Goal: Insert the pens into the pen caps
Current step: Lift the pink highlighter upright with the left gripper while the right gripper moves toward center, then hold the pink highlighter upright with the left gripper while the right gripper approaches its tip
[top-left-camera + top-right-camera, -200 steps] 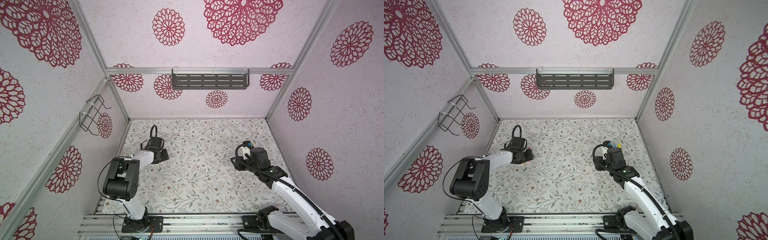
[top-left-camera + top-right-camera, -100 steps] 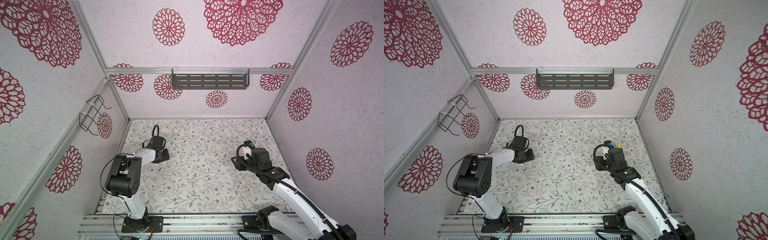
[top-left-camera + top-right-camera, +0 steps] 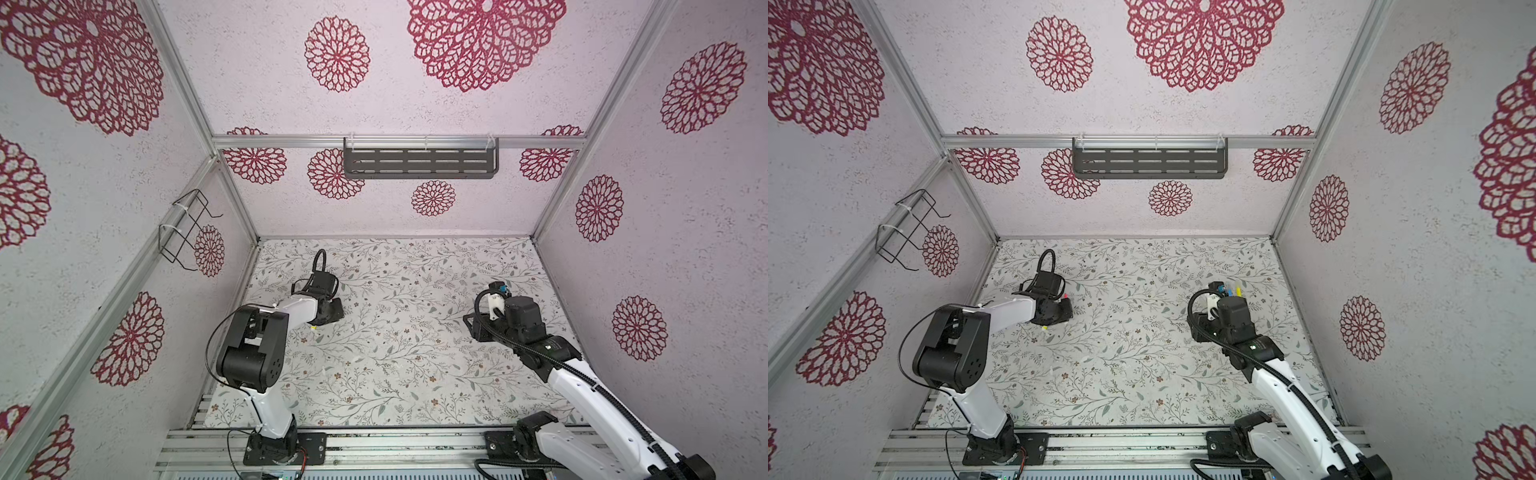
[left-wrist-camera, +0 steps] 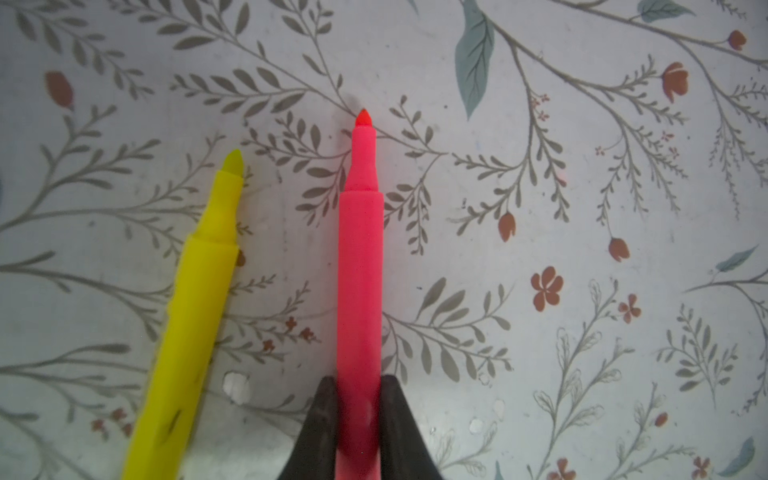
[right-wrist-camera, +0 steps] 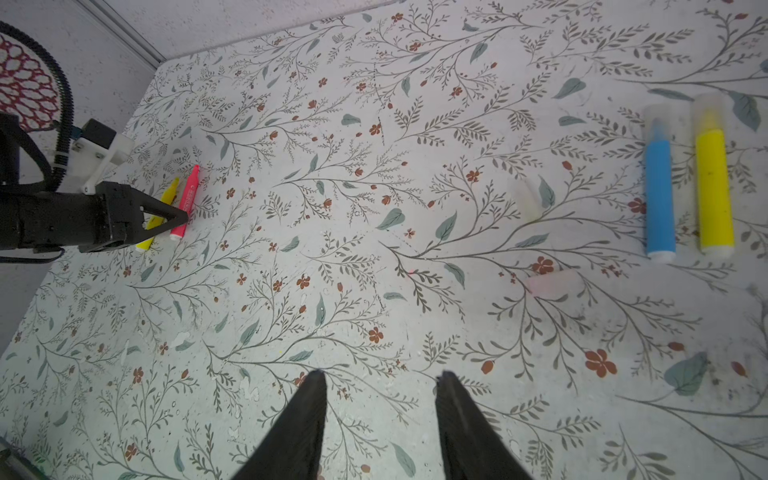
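Floral-print tabletop (image 3: 395, 374), patterned walls all round. Left gripper (image 4: 359, 382): the fingers have just gone from partly open to clamped on the barrel of the pink pen (image 4: 360, 266). They hold it near the tail end, and the uncapped nib points straight away from the fingertips. Pen appears to lie flat on the table, not yet lifted. Uncapped yellow pen (image 4: 195, 316) lies just beside the gripped one, clear of the fingers, its nib heading roughly the same way. Reading: pick secured, so the step in hand is probably lift and carry toward a cap. A faint yellowish cap (image 5: 530, 203) and a pinkish cap (image 5: 552, 284), both translucent, lie well ahead of the right gripper (image 5: 380, 374). Its fingers stand partly open and empty above bare table. Beyond those caps, a blue pen (image 5: 659, 195) and a second yellow pen (image 5: 712, 187) lie side by side, both already capped. Left arm: forearm low and stretched out from its base, wrist pitched down onto the table. Right arm: wrist hovers above the surface, fingers aimed forward and down.
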